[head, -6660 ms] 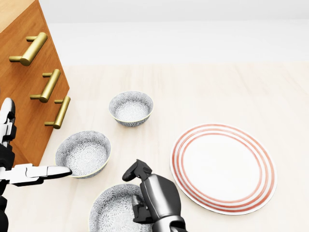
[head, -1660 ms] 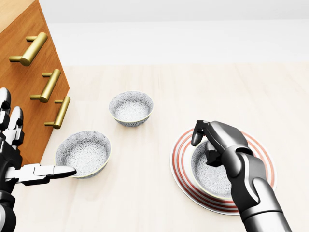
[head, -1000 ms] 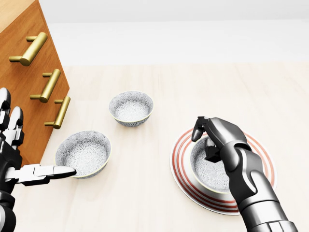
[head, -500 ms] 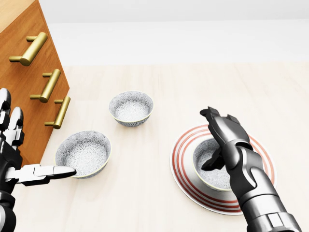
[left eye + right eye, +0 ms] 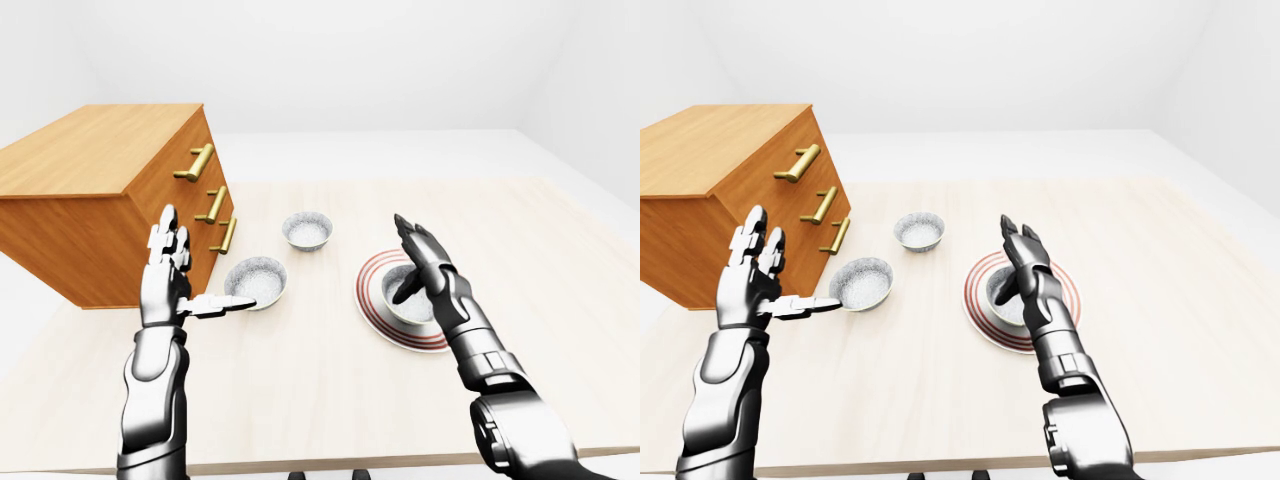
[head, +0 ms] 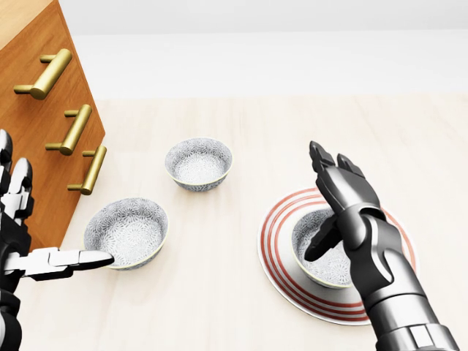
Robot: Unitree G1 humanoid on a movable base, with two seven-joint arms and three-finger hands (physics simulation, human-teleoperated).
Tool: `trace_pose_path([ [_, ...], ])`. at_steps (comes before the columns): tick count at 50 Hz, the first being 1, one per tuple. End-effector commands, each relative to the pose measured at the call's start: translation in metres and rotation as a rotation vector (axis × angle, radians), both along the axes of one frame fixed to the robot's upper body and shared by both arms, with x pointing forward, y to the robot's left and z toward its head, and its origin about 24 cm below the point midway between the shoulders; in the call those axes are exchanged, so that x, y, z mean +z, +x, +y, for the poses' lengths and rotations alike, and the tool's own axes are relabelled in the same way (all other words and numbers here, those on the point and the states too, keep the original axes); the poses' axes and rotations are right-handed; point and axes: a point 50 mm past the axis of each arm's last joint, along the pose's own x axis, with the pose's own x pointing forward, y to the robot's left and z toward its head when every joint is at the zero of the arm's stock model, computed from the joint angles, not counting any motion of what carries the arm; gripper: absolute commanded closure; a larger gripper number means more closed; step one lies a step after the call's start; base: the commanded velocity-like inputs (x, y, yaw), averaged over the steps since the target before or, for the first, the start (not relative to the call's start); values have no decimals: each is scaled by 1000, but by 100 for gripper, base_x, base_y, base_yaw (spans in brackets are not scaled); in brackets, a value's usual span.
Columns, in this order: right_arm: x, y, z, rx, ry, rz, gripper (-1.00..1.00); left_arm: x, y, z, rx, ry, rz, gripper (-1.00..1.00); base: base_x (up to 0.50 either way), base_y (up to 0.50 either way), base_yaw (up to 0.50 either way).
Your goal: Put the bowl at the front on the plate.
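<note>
A: One bowl [image 6: 324, 252] sat on the red-ringed plate [image 6: 278, 270]. Right hand [image 6: 344, 197]?

B: Released, fingers spread, raised above that bowl.

A: Elsewhere?

B: Two more bowls [image 6: 126, 232] [image 6: 198, 164] stood on the tabletop [image 6: 219, 292]; the left hand [image 5: 175, 285] was open beside the dresser [image 5: 90, 200].

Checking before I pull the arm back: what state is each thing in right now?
Bowl on plate: upright, empty, released.
Plate: flat on table, holding that bowl.
Middle bowl: upright, empty, on table.
Far bowl: upright, empty, on table.
Right hand: open, above the plated bowl.
Left hand: open, holding nothing.
Dresser: drawers closed.
</note>
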Motion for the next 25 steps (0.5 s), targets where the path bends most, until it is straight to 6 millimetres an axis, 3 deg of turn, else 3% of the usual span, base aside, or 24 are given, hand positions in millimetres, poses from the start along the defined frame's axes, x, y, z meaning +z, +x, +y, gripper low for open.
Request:
trace_pose_path([
  [1, 30, -1, 4, 33, 61, -112, -100, 2, -1, 0, 0, 1, -8, -98, 0, 0, 0],
  [11, 78, -14, 10, 109, 204, -293, -100, 3, -2, 0, -1, 2, -16, -98, 0, 0, 0],
  [25, 124, -46, 11, 201, 343, -511, -100, 2, -2, -1, -3, -1, -11, -98, 0, 0, 0],
])
